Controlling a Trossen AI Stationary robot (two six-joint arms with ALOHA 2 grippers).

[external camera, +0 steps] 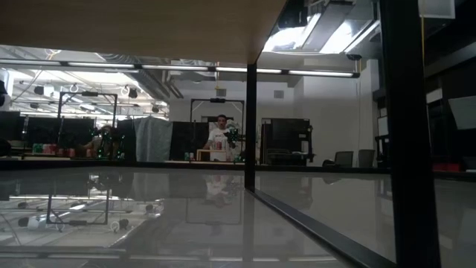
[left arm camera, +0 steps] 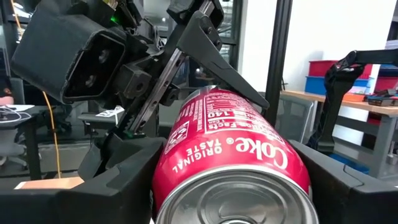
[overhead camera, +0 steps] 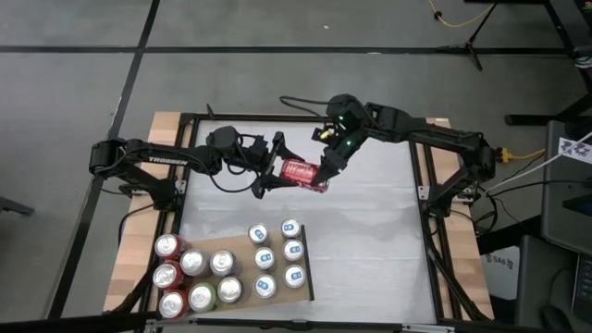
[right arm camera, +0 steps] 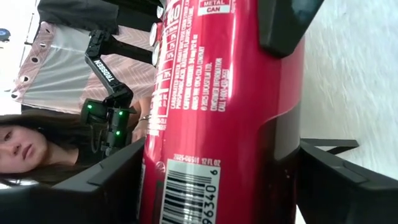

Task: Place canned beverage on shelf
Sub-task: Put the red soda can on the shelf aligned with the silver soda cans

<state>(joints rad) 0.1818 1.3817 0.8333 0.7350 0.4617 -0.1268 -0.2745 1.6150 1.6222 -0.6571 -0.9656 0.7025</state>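
**Coke can between both my grippers, over the middle of the table**

From above, I see the red Coke can (overhead camera: 303,174) lying on its side in the air over the white table (overhead camera: 370,250), well apart from the shelf (overhead camera: 298,298). My left gripper (overhead camera: 275,170) reaches in from one end and my right gripper (overhead camera: 326,169) from the other, so the can hangs between them; I judge this a handover, done here because both arms reach the centre. The shelf panel sits at the table's near edge and already carries two groups of upright cans (overhead camera: 198,277), red and green-topped on one side, blue-and-white on the other. The can in hand belongs there and has not arrived.

The table-level camera shows none of this: only the glossy table top, a dark upright post (external camera: 251,126) and the room beyond, where a person (external camera: 219,138) stands far off.

Through my left wrist camera, the can (left arm camera: 233,165) lies between my dark fingers (left arm camera: 118,180), base end towards the lens, with my other gripper's fingers (left arm camera: 214,53) laid along its far part. My left jaws sit around it; whether they press firmly I cannot tell.

Through my right wrist camera, the can (right arm camera: 217,118) fills the gap between my fingers (right arm camera: 289,25), barcode end near. These jaws stand wide around it; I cannot tell if they grip.
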